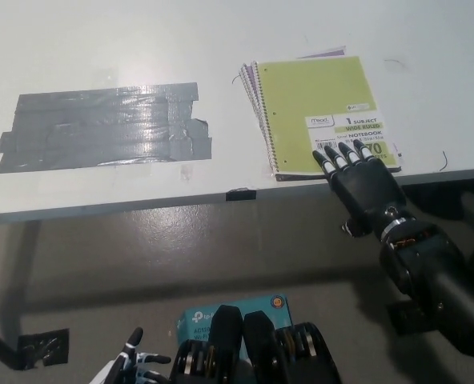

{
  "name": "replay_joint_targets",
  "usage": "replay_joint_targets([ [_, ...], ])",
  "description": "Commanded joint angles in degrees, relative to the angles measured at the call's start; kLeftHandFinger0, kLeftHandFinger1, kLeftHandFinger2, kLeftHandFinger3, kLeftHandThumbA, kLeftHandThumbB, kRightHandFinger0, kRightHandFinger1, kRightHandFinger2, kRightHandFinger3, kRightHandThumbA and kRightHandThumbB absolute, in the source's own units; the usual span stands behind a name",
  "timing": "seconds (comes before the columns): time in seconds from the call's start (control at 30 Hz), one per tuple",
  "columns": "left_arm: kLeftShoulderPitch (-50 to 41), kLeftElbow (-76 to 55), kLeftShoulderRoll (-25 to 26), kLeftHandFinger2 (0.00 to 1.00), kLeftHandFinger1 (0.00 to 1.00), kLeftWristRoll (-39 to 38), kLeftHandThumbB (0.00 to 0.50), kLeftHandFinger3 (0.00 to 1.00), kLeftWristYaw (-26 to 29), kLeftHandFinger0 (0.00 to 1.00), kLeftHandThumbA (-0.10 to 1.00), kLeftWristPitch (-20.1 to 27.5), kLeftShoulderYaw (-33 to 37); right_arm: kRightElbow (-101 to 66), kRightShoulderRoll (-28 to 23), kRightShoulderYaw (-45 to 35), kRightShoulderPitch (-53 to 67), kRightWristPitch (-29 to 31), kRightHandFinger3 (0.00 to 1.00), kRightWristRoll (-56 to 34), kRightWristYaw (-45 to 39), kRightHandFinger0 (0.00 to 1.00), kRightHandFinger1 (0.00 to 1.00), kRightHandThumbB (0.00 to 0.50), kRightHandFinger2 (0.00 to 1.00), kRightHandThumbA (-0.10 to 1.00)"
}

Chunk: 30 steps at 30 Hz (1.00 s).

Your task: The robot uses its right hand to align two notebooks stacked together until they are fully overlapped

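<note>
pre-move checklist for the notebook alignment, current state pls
1. Right hand on the green notebook: ok, fingertips rest on its near right corner, fingers spread.
2. Notebooks fully overlapped: not ok, the purple notebook peeks out along the spiral side and far edge.
3. Stack fully on the table: ok, though its near edge lies close to the table edge.
4. Tape patch apart from the stack: ok.
5. Left hand out of the way: ok, low at the bottom edge; open or shut: cannot tell.
</note>
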<state>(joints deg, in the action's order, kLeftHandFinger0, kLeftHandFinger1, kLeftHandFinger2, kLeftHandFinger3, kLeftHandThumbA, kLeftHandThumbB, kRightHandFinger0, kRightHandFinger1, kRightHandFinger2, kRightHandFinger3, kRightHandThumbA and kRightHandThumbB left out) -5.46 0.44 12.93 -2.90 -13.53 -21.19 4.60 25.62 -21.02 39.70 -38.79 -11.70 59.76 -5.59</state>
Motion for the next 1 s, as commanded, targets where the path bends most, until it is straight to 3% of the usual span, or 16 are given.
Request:
replay_joint_targets([
  [0.0, -0.4, -0.86, 0.45, 0.49, 0.57, 0.26, 0.5, 0.62, -0.53, 0.09, 1.0, 0.89, 0.38, 1.11, -1.67, 1.3, 1.23, 1.84, 1.0, 1.36, -2.88, 1.0, 1.0, 0.289, 1.0, 1.0],
  [0.67, -0.5, -1.11, 1.06, 0.48, 0.54, 0.28, 0.5, 0.64, -0.65, 0.1, 1.0, 1.49, 0.93, 0.66, -7.72, 5.89, -4.7, 8.53, 1.0, 8.78, -1.34, 1.0, 1.0, 0.309, 1.0, 1.0],
  [0.97, -0.69, -0.43, 1.55, 0.46, 0.54, 0.8, 0.5, 0.64, -0.75, 0.1, 1.0, 2.36, 1.46, 0.62, -9.01, 6.35, -5.13, 8.04, 1.0, 11.27, -2.3, 1.0, 1.0, 0.327, 1.0, 1.0],
])
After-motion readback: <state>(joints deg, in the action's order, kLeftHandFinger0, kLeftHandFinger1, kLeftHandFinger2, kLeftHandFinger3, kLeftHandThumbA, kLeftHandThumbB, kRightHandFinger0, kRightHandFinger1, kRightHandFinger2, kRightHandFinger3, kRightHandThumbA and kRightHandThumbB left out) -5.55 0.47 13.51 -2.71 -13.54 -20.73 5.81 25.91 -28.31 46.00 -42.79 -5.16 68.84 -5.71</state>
